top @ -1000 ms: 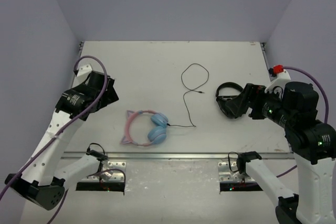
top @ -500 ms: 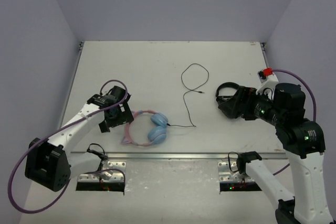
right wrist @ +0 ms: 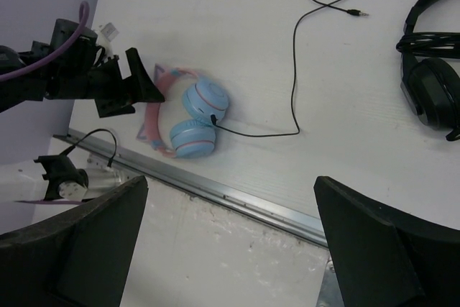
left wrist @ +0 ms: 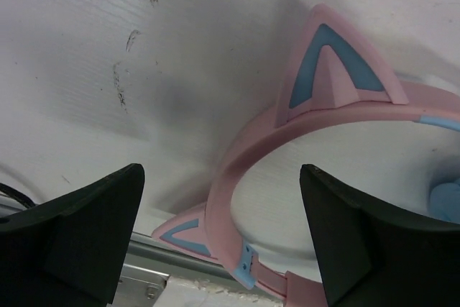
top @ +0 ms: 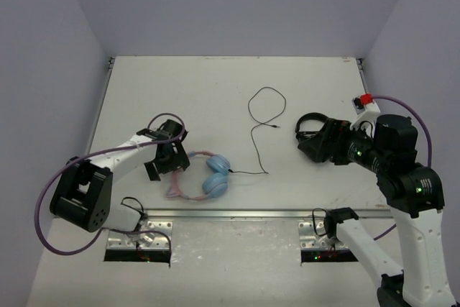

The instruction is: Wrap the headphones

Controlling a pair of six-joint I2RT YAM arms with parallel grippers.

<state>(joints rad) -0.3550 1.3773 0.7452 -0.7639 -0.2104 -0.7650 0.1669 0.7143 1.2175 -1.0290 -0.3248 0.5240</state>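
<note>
The headphones (top: 214,176) lie flat near the table's front edge, light-blue ear cups to the right, pink cat-ear headband (left wrist: 237,177) to the left. Their thin black cord (top: 253,141) runs right from the cups, then back into a loop ending in a plug. My left gripper (top: 175,162) is low over the headband's left curve and open, one finger on each side of the band (left wrist: 223,241), not touching it. My right gripper (top: 318,147) hangs open and empty at the right; its view shows the headphones (right wrist: 194,116) and cord (right wrist: 295,70) from above.
All-black headphones (right wrist: 431,70) rest at the right of the table (top: 215,84), partly under my right gripper (right wrist: 230,249). A metal rail (top: 237,213) lines the front edge. Purple walls close in the left, back and right.
My left arm swung down and right from the table's left side to the pink headband, and its jaws narrowed slightly. The right arm shifted a little, then held still.
</note>
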